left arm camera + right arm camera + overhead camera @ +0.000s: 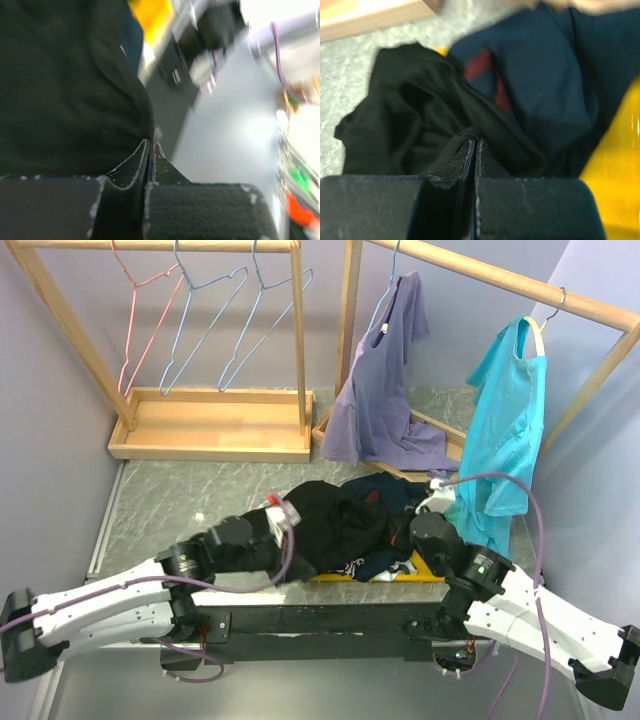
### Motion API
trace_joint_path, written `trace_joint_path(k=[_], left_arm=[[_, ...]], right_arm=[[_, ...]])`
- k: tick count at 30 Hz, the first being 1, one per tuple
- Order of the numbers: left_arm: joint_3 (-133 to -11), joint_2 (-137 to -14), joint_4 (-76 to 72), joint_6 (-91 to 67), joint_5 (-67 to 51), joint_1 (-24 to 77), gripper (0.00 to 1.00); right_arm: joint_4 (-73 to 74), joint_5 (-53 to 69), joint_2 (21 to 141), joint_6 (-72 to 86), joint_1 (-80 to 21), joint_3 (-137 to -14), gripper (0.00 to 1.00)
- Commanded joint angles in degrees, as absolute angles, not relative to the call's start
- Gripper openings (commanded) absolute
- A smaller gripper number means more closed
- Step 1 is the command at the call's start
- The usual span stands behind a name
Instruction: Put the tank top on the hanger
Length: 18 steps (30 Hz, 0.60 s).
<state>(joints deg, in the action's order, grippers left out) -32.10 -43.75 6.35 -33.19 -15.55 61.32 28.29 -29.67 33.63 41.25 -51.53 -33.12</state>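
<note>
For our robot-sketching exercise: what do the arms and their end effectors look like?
The left arm and right arm have white links and black joints. A purple cable runs along each. The left end effector and right end effector each have two black, scuffed, tapering fingers.

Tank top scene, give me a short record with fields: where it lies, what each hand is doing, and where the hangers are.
tank top: crumpled against a navy garment
left hand: shut on its edge
right hand: shut on a fold
blue hangers: hanging on the left rack, beside a pink one
task status: top not yet on a hanger
</note>
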Motion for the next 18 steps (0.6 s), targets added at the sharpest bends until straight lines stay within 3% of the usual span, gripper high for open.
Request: trace_joint_path(k=[1, 2, 4, 5, 6, 8, 12, 14, 16, 18], left_arm=[[-30.5, -47.36, -1.23, -38.32, -21.02, 67.23, 0.05], [-30.59, -48.07, -0.97, -38.58, -20.31, 68.8, 0.17], [-31.37, -49.56, -0.18, -38.32, -18.12, 69.78, 0.25], [-31.99, -49.66, 1.65, -37.8, -16.63, 70.31, 0.63], [-32.78, -49.57, 3.85, -37.53, -14.87, 70.31, 0.75], [-35.32, -47.73, 5.7, -36.74, -8.31, 70.4, 0.85], [-42.44, -46.05, 12.21, -38.15, 17.0, 70.31, 0.84], [-48.41, -50.87, 16.51, -37.36, 25.37, 69.18, 0.83], [-54.71, -59.36, 18.54, -35.34, 27.16, 66.37, 0.81], [-57.38, -64.57, 18.2, -32.62, 23.41, 61.45, 0.73]], right_arm=[[31.8, -31.19, 29.54, 51.5, -51.24, -30.76, 0.0], [32.34, -31.29, 29.27, 52.2, -51.33, -30.5, 0.0], [33.22, -31.38, 27.7, 53.96, -51.33, -30.15, 0.0], [33.14, -30.85, 26.99, 54.31, -51.42, -29.8, 0.0], [32.7, -30.33, 26.37, 54.49, -51.33, -29.01, 0.0], [32.95, -29.97, 25.23, 54.75, -51.33, -28.57, 0.0], [34.28, -30.15, 25.05, 55.2, -51.33, -28.48, 0.0], [33.4, -29.62, 24.53, 55.02, -51.42, -28.21, 0.0], [32.7, -29.27, 24.17, 54.93, -51.33, -27.77, 0.0], [32.43, -29.09, 24.26, 54.93, -51.41, -27.77, 0.0]])
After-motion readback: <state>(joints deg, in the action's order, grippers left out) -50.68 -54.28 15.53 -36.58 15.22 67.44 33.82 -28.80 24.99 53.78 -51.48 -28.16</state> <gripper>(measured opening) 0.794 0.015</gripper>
